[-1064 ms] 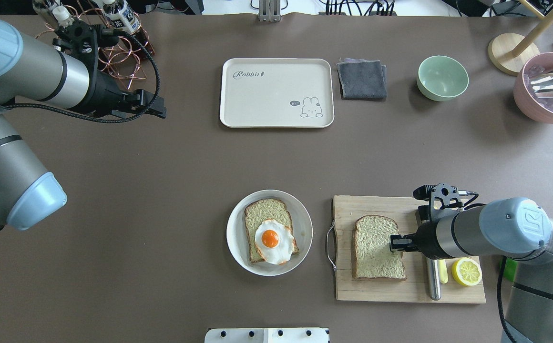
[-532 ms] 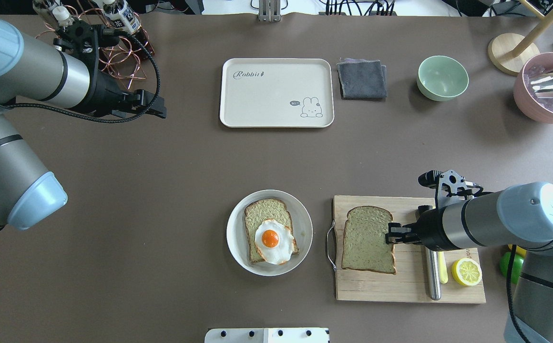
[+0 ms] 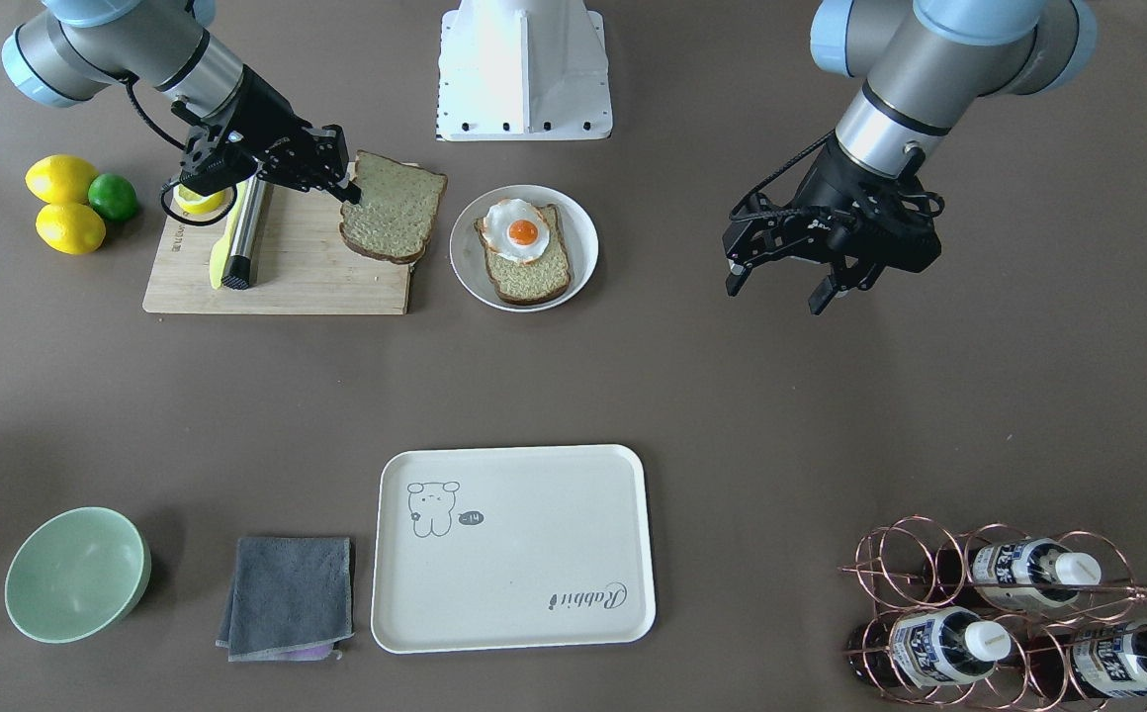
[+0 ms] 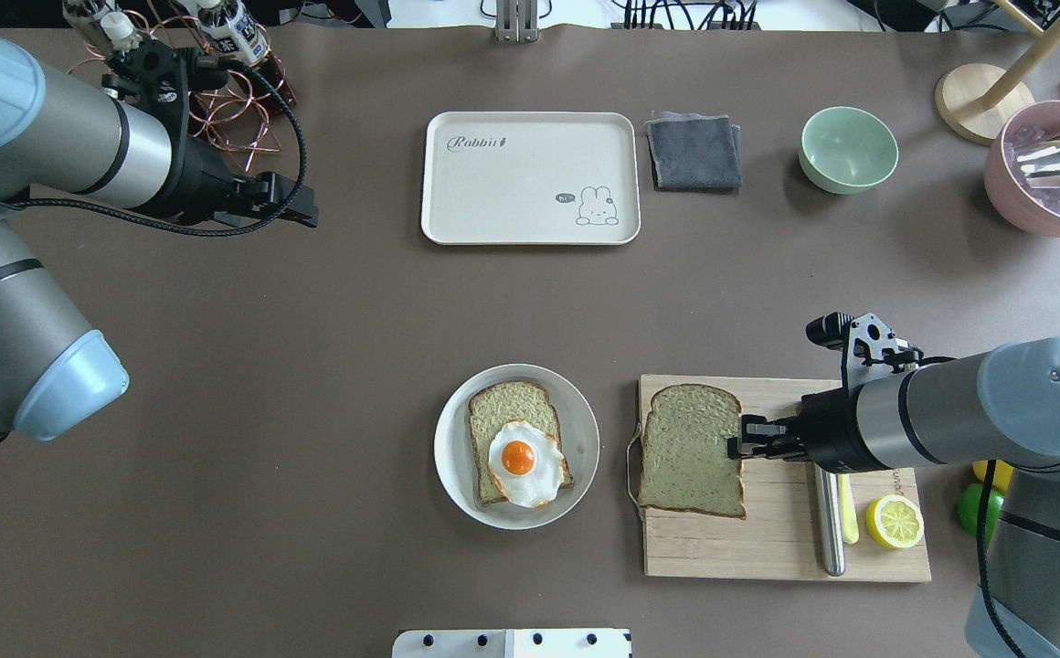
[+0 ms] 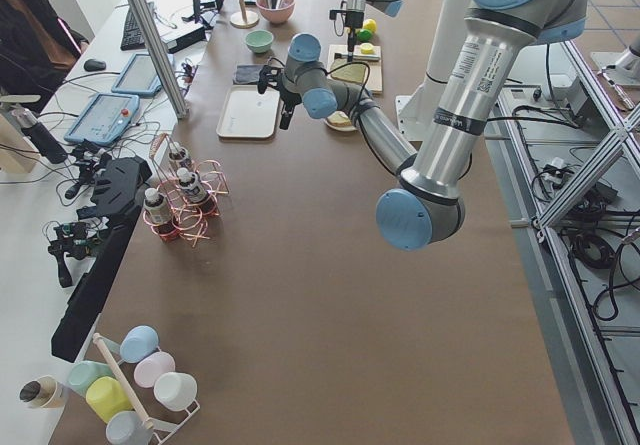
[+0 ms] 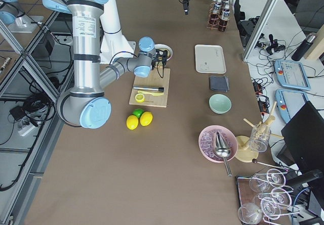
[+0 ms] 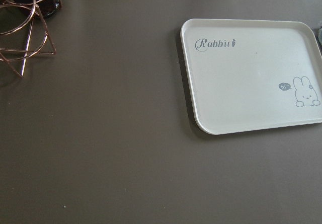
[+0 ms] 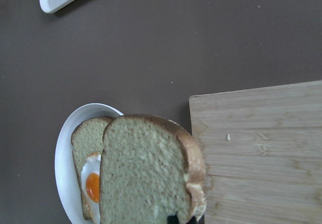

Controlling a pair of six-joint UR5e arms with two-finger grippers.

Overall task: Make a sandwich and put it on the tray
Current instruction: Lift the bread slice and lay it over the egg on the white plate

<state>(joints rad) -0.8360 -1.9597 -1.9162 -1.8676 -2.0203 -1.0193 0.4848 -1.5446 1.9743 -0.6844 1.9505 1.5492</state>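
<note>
On the brown table [image 4: 311, 411] the right claw [image 4: 738, 439] is clamped on the edge of one bread slice [image 4: 690, 450], holding it over the end of the bamboo cutting board [image 4: 768, 539] that is nearest to the white plate [image 4: 450, 448]. On this plate lies the other slice [image 4: 504, 409] with the fried egg [image 4: 521, 461] on top. The left claw [image 3: 776, 292] hangs above the table with its fingers apart, and the cream tray [image 4: 530, 164] lies well apart from the plate, just beside a grey cloth [image 4: 694, 151].

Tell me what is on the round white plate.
The plate holds one bread slice with a fried egg on top. The egg covers part of the slice; what lies beneath it cannot be seen.
</note>
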